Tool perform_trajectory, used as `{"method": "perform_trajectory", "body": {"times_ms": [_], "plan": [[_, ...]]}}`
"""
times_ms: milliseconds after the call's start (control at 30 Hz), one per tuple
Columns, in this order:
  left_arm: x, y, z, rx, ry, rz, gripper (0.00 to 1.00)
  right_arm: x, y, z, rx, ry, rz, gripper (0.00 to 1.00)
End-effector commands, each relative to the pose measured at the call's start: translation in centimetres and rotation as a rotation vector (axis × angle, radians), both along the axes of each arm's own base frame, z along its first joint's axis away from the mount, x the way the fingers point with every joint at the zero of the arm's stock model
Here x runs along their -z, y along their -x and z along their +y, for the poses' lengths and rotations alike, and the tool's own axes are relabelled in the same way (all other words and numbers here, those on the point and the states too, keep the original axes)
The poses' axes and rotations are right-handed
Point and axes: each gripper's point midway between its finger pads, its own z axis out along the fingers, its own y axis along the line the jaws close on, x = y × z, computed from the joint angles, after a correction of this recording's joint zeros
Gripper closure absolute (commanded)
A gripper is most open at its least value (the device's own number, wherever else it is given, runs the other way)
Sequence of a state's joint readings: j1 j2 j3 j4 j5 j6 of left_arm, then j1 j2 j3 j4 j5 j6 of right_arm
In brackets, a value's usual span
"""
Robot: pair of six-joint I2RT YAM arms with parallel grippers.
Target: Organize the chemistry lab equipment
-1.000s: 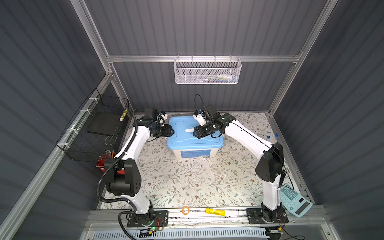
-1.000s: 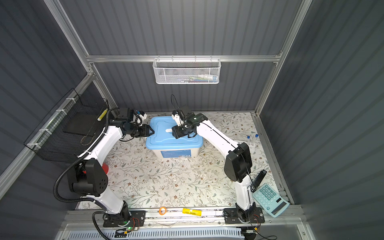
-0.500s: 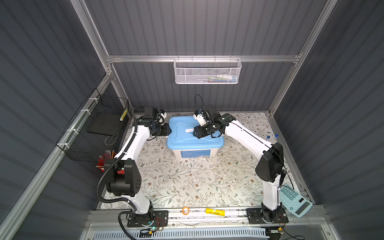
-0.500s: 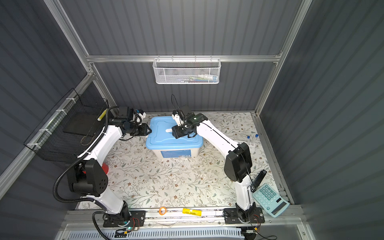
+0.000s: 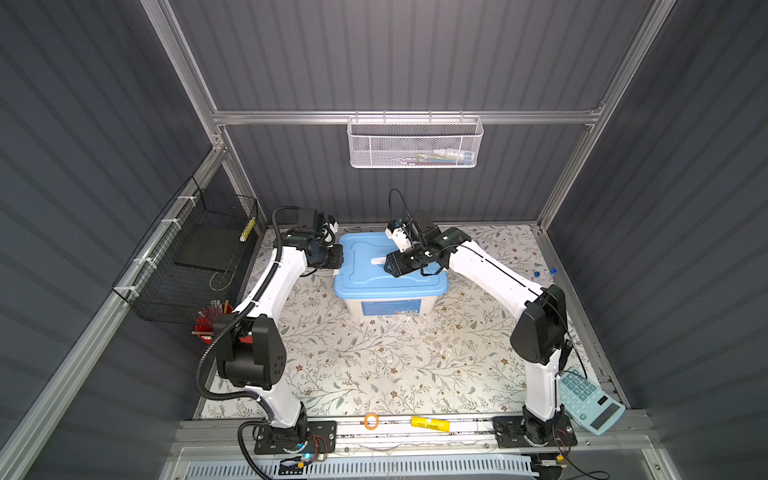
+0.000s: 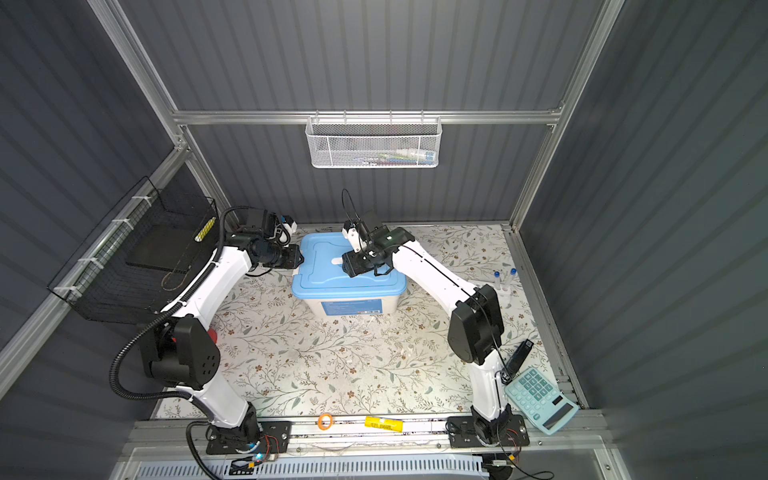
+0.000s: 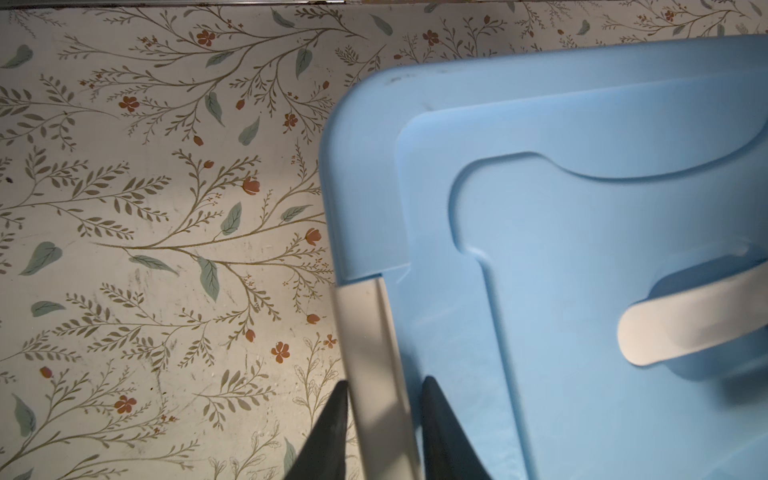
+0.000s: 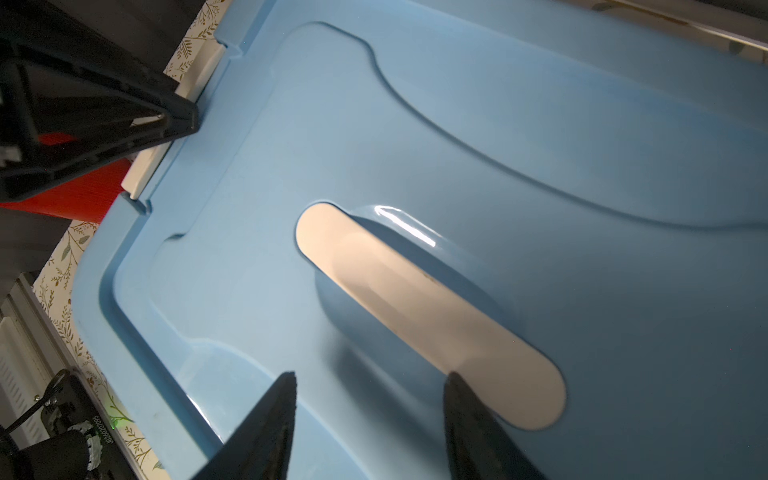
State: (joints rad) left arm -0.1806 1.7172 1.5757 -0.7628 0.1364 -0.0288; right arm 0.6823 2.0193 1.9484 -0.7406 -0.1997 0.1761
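Left jaws narrowed — gripping latch [image 7: 374, 353] (lid [image 7: 582, 249] closed).

Two blue-capped clear tubes [image 6: 513, 275] stand upright, close together, at the floral mat's [image 6: 332, 365] right edge.

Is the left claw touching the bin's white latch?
Cannot tell. The left wrist view shows the latch between the fingers of the left claw, close on both sides, but blur hides any contact or gap.

2 high overviews; 2 wrist close-ups over lid [image 7: 582, 104]
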Motion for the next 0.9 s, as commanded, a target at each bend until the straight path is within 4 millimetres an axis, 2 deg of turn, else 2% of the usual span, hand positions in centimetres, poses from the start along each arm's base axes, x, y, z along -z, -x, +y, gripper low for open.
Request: {"method": "perform_trajectory", "body": {"times_ms": [0,167,367,433,500,633,800,867], "plan": [[4.1,2.1,0.3,0.029,-0.080,0.159,0.72,3.4,1.1,-0.5,0.001,0.056,0.099,0.42],[4.3,2.3,0.6,0.027,-0.100,0.165,0.73,3.3,1.0,-0.4,0.000,0.051,0.098,0.42],[3.6,2.2,0.7,0.031,-0.112,0.149,0.68,3.0,1.0,-0.3,0.000,0.042,0.100,0.42],[3.6,2.3,0.4,0.037,-0.096,0.143,0.64,2.9,1.0,-0.3,0.001,0.040,0.100,0.42],[2.9,2.1,0.3,0.037,-0.083,0.117,0.55,2.8,1.1,-0.3,0.002,0.039,0.100,0.42],[-0.6,1.3,-0.1,0.049,-0.057,0.017,0.37,1.9,1.1,-0.4,0.003,0.033,0.088,0.41],[-6.3,0.5,-0.1,0.049,-0.032,-0.161,0.23,0.1,0.9,-0.5,0.007,0.018,0.058,0.41],[-8.1,0.5,0.3,0.037,-0.032,-0.240,0.19,-1.0,0.7,-0.8,0.011,0.016,0.031,0.37]]}}
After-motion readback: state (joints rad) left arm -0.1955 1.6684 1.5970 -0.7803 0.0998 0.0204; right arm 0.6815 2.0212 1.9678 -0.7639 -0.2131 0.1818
